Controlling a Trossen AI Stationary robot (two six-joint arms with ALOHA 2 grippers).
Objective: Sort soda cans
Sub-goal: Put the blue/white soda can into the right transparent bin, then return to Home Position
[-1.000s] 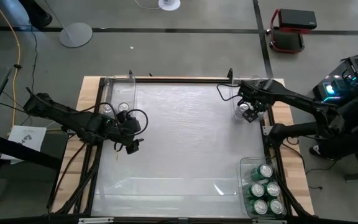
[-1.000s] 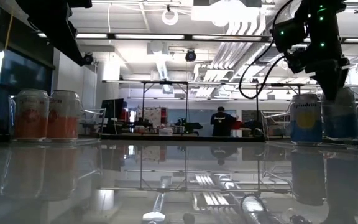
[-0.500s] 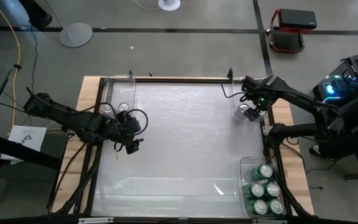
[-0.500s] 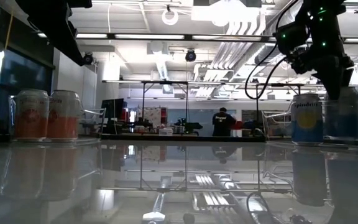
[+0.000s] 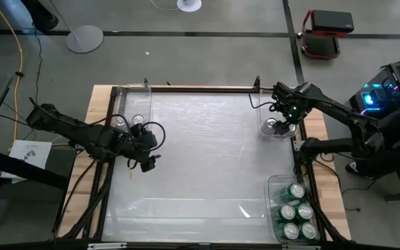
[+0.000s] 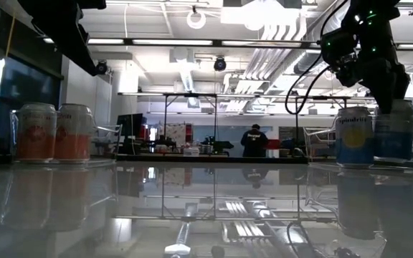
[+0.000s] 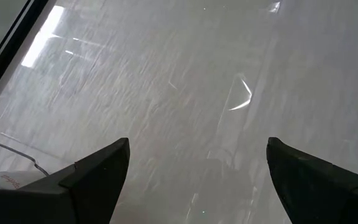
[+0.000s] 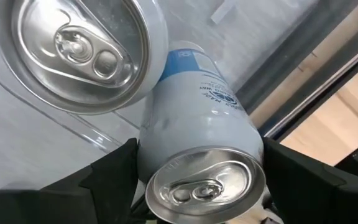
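Right tool (image 5: 281, 123) sits over the far-right corner bin (image 5: 264, 119), fingers (image 8: 104, 174) either side of a blue-and-white can (image 8: 197, 149), not yet clamped on it. 2nd can (image 8: 82, 53) upright just beside it, same bin. Left tool (image 5: 146, 161) hangs w/ fingers (image 7: 86, 177) apart near the table's (image 5: 200, 160) left edge, by two orange cans (image 6: 54, 132). Green cans (image 5: 296, 212) packed in the near-right bin (image 5: 272, 201). Person (image 6: 252, 140) stands in the room far behind the table.

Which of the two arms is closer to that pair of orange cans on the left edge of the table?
The left. Its gripper hangs just beside the orange cans, while the right gripper is across the table, over the blue cans.
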